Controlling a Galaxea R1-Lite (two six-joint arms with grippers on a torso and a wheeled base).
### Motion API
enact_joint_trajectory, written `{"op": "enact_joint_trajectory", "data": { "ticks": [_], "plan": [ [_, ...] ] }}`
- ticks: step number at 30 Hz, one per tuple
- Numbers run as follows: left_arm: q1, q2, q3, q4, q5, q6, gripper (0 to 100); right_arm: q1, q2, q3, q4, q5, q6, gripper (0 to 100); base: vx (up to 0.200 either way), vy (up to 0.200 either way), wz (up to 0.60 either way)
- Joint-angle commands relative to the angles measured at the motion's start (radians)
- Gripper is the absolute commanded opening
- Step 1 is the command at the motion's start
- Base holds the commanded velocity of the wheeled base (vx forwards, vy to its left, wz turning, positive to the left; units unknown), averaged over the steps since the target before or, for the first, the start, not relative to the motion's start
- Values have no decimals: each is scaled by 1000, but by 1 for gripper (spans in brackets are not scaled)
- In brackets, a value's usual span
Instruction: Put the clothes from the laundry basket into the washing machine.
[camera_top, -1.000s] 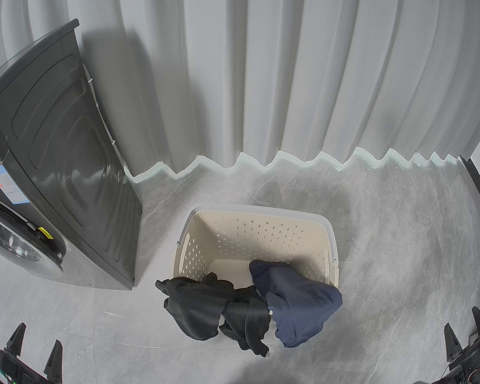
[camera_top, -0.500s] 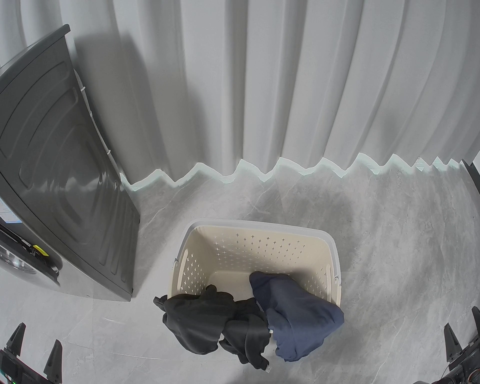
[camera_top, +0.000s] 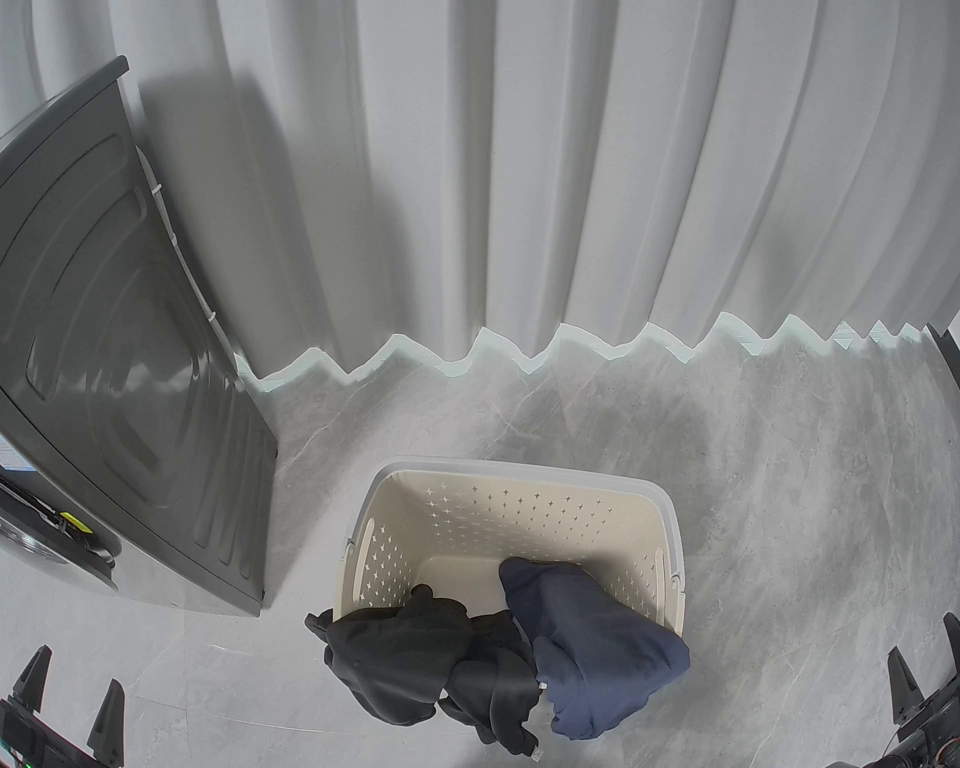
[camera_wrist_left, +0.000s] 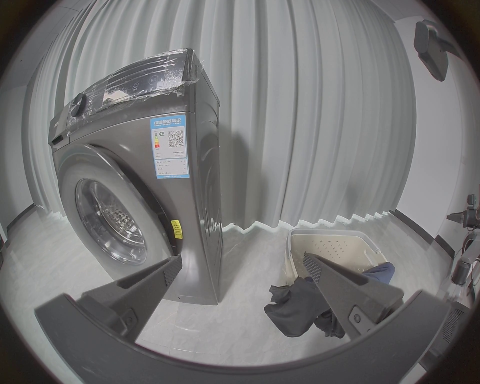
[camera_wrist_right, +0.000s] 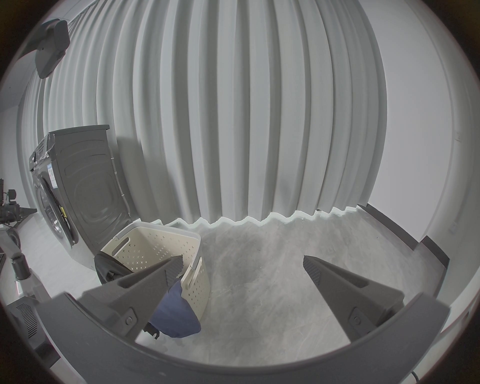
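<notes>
Camera, not things, has shifted: the head view's whole scene sits lower. Laundry basket (camera_top: 515, 478), long axis across the view, stands right of the washing machine (camera_top: 110, 350); black garment (camera_top: 400, 655) and blue garment (camera_top: 600, 645) drape over its near rim, hanging toward the robot. Left gripper (camera_wrist_left: 241, 256) and right gripper (camera_wrist_right: 242, 257) gape wide, empty, well apart from both garments

1. From the head: looks steeply down on the laundry basket (camera_top: 520, 505), near and central, washing machine (camera_top: 120, 380) at left.
2. From the left wrist: low, close, faces the machine's front.
3. From the right wrist: low, farther back, faces the curtain (camera_wrist_right: 225, 110).
4. Shared by all: basket, machine, curtain.
</notes>
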Motion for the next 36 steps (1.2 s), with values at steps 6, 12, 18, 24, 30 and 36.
{"op": "enact_joint_trajectory", "data": {
  "ticks": [6,12,18,24,30,36],
  "plan": [
    [0,-15,16,0,1,-1,100,0,-1,16,0,0,1,100,0,0,0],
    [0,-15,16,0,1,-1,100,0,-1,16,0,0,1,100,0,-33,0],
    [0,-15,16,0,1,-1,100,0,-1,16,0,0,1,100,0,-67,0],
    [0,-15,16,0,1,-1,100,0,-1,16,0,0,1,100,0,0,0],
    [0,-15,16,0,1,-1,100,0,-1,16,0,0,0,100,33,0,0],
    [0,-15,16,0,1,-1,100,0,-1,16,0,0,0,100,200,0,0]
  ]
}}
